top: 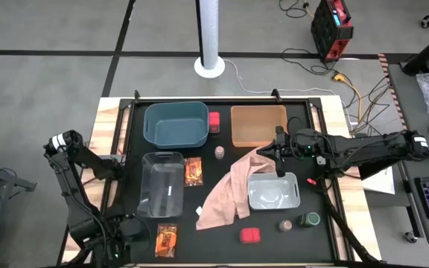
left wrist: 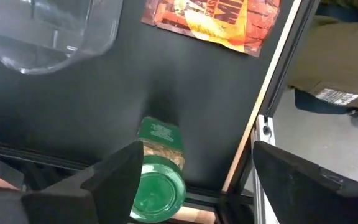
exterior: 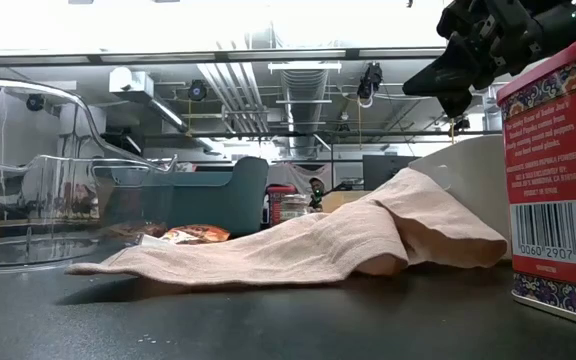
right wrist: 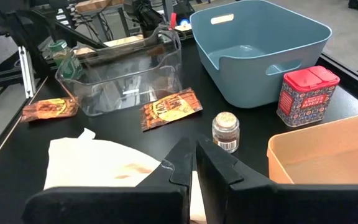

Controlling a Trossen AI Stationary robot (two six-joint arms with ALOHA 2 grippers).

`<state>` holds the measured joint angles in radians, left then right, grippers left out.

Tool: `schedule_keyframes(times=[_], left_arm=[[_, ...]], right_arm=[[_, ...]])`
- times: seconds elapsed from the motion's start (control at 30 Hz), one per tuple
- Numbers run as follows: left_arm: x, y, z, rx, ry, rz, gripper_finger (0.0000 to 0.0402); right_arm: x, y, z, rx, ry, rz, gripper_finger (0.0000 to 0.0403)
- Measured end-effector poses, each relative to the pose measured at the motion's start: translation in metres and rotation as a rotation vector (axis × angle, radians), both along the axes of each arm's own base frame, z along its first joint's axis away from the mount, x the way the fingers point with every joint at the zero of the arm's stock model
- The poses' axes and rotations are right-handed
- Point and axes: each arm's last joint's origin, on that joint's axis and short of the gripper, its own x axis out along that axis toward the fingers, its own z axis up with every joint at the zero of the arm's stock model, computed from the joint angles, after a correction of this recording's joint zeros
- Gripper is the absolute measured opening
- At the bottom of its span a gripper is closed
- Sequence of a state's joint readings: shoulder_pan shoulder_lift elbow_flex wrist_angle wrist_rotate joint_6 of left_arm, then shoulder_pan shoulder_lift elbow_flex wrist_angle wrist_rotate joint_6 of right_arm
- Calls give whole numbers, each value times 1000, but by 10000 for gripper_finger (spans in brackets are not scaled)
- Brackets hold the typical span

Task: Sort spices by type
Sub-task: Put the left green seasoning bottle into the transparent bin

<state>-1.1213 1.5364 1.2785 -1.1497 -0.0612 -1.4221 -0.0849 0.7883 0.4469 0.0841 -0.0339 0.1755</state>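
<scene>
hands first: the left hand (left wrist: 191, 180) hangs by the table's (top: 222, 246) near-left corner, fingers spread wide around a green-lidded jar (left wrist: 160, 171) without pinching it. right hand (right wrist: 194, 163), fingers pressed together and holding nothing, hovers over the pink cloth (top: 226, 193) beside the grey bin (top: 272, 191). counted from above: two orange-red packets (top: 193, 171), two red boxes (top: 250, 235), two pinkish-topped jars (top: 220, 152), one more green-lidded jar (top: 309, 219) in the high view. arm hides the first jar there.

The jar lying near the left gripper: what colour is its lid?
Green. The jar with its lid shows best in the left wrist view.
</scene>
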Motion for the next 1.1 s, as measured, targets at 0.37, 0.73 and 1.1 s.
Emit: schedule_keyframes(times=[0.37, 0.73, 1.1], left_arm=[[-6, -1, 0, 0, 45, -49, 288], [-24, -2, -1, 55, 77, -75, 288], [-24, 1, -12, 84, 65, -80, 288]], right_arm=[[0, 0, 0, 0, -2, -1, 13], [0, 0, 0, -1, 1, -1, 13], [-1, 0, -4, 0, 14, 0, 13]])
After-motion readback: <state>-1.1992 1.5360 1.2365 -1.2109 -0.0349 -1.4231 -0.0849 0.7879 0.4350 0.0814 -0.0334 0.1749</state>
